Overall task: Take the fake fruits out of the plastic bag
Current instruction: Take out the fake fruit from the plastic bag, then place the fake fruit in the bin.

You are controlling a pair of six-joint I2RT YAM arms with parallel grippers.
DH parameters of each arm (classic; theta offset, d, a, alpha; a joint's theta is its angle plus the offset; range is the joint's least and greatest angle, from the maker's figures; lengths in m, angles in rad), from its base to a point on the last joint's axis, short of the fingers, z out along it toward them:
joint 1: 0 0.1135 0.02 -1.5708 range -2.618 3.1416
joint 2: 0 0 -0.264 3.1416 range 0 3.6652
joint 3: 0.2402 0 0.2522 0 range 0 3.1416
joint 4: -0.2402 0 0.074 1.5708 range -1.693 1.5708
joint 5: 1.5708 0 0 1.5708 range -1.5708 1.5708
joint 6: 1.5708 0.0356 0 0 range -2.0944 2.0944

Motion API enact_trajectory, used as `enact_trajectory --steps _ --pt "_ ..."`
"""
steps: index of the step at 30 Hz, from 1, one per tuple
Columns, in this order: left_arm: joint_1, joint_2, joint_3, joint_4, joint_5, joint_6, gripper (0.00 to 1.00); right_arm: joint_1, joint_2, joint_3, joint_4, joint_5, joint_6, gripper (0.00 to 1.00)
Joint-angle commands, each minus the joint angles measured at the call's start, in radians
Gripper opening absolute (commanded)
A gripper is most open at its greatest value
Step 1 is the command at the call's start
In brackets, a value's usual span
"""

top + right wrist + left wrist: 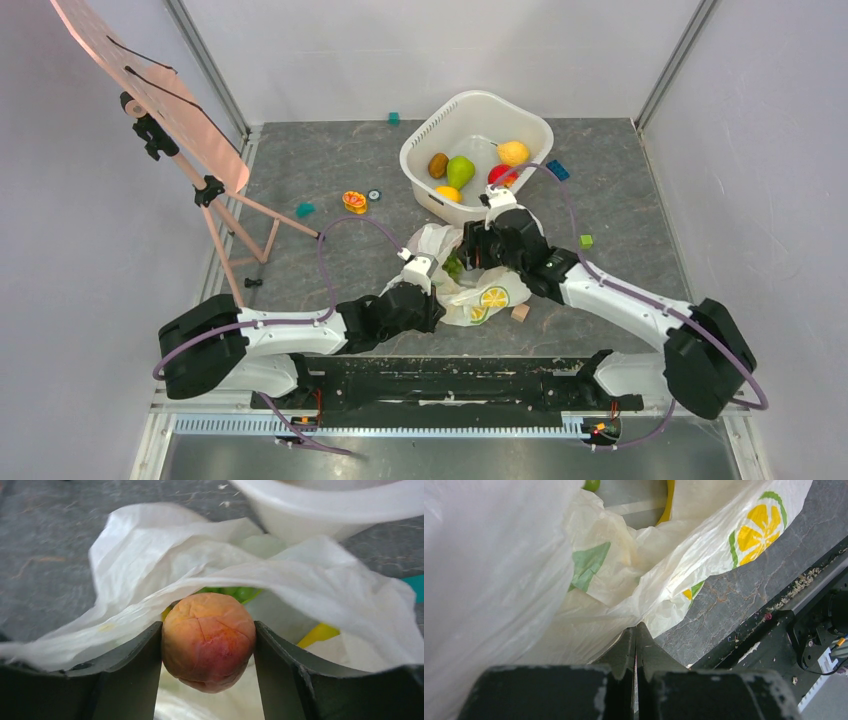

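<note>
The left pincer (636, 628) is shut tight on a fold of the bag (514, 580), its two fingers pressed together with the thin film caught at their tips. Its wrist camera shows what the overhead view cannot. Just ahead of the tips is a green leaf print (589, 565). Farther ahead, a sliver of green fruit (591, 484) and a yellow curve of banana (668, 502) lie inside the bag. Off to the right is a lemon print (756, 527) (flat on the film).

The right pincer (208, 626) grips a peach (209, 650), one finger touching each flank. The peach sits at the bag's opening, with crumpled film arching just over its top. From above, the wrist hides this peach almost entirely. Beyond the right pincer stands a white tub (325, 510). Only the overhead view looks into it: a green pear (460, 172) lies there among other fruits.

The table (300, 160) is dark grey and mottled like stone. A tan block (520, 312) lies just beside the bag, on the near side of the right pincer, and a green block (586, 241) lies to that pincer's right. A pink easel (150, 90) stands well to the left of the left pincer. Pale walls (420, 50) close in the table.
</note>
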Motion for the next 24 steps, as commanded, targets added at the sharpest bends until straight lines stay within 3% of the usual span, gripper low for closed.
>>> enact_trajectory --steps 1,7,12,19,24 --pt "-0.003 -0.018 0.006 0.023 -0.022 -0.005 0.02 0.013 -0.109 -0.045 -0.042 -0.207 -0.007 0.47" --pt "-0.004 -0.023 0.01 0.009 -0.026 0.001 0.02 0.041 -0.243 -0.032 -0.123 -0.265 -0.001 0.47" --pt "-0.003 -0.022 0.015 0.002 -0.024 0.0 0.02 0.041 -0.276 0.148 -0.249 -0.218 -0.011 0.46" --pt "-0.004 -0.035 0.009 -0.003 -0.03 -0.007 0.02 0.003 -0.101 0.493 -0.397 -0.087 -0.103 0.42" --pt "-0.003 -0.044 0.012 -0.02 -0.03 0.0 0.02 -0.122 0.091 0.658 -0.351 -0.182 -0.136 0.42"
